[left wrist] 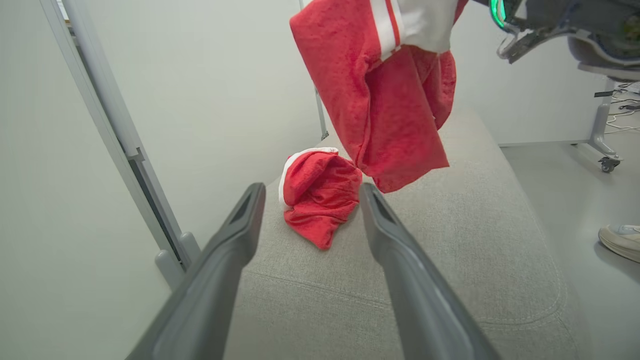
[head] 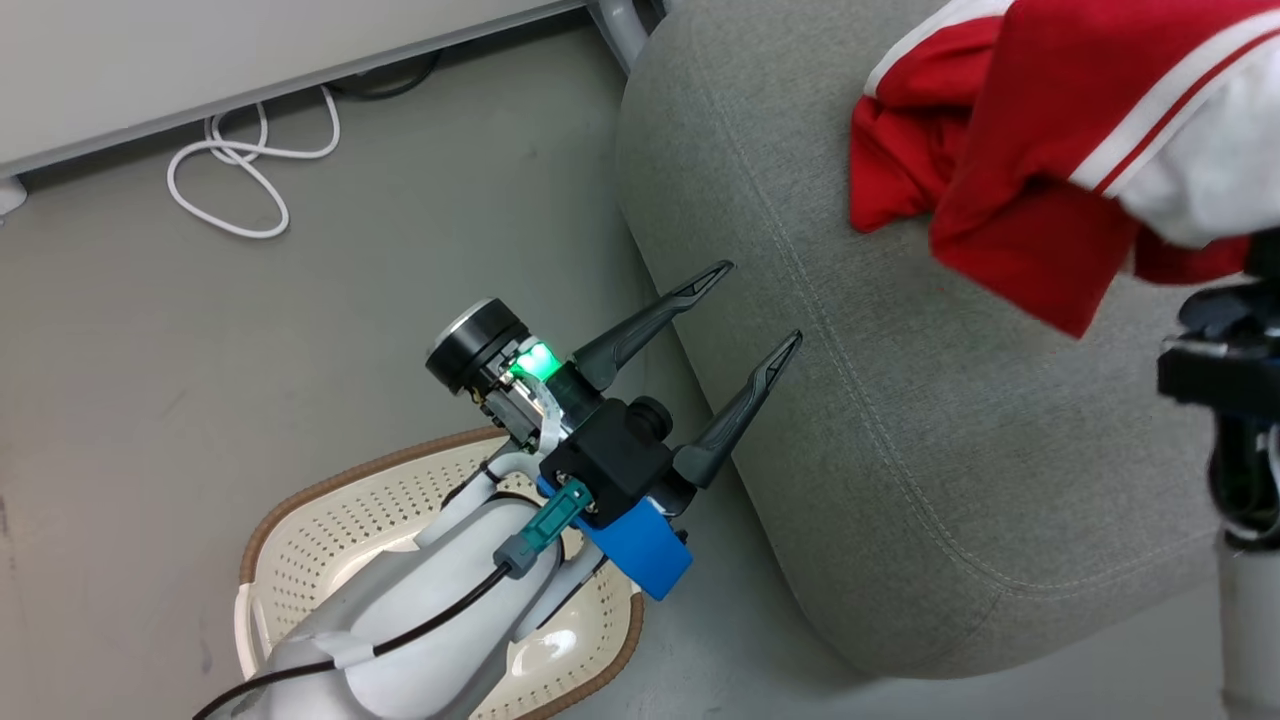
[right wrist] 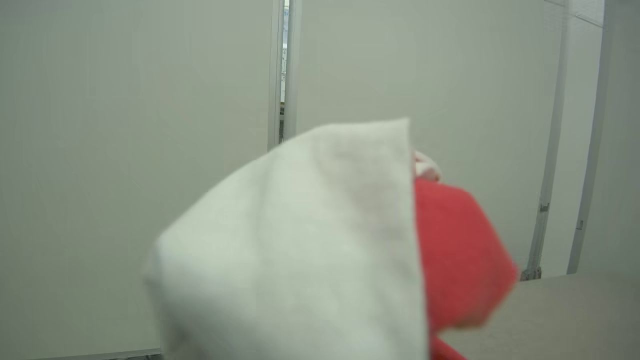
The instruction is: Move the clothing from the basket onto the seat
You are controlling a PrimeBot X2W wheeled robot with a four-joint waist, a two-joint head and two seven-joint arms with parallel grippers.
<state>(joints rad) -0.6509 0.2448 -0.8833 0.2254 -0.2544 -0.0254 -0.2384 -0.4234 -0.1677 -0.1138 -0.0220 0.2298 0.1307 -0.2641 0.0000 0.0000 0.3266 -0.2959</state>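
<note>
Left claw (head: 763, 301) is wide open and has nothing in it. Its two dark fingers point at the seat (head: 900, 420), and they sit over the seat's left edge in the head view. In the left wrist view the left claw (left wrist: 311, 187) looks along the top of the seat (left wrist: 475, 225).

Far to the left, a white cable (head: 222, 148) lies in loops on the grey floor. Next comes the basket (head: 320, 545). It stands on the floor, just beside the seat's near corner, and the left arm's pale forearm (head: 440, 600) hangs over it.

On the seat lies the balled-up red garment (head: 895, 150). In the left wrist view this balled-up red garment (left wrist: 320, 200) rests close to the seat's left edge.

Just to its right is the hanging red garment (head: 1040, 180), with white stripes and a white sleeve. It is up in the air above the seat (left wrist: 390, 110), and its low corner does not touch the grey cloth.

The hanging red garment (right wrist: 460, 250) falls over the right claw (head: 1215, 340) and hides its fingers, so I cannot tell how far shut they are.

Last on the right, a person's pale shoe (left wrist: 620, 240) is on the floor.
</note>
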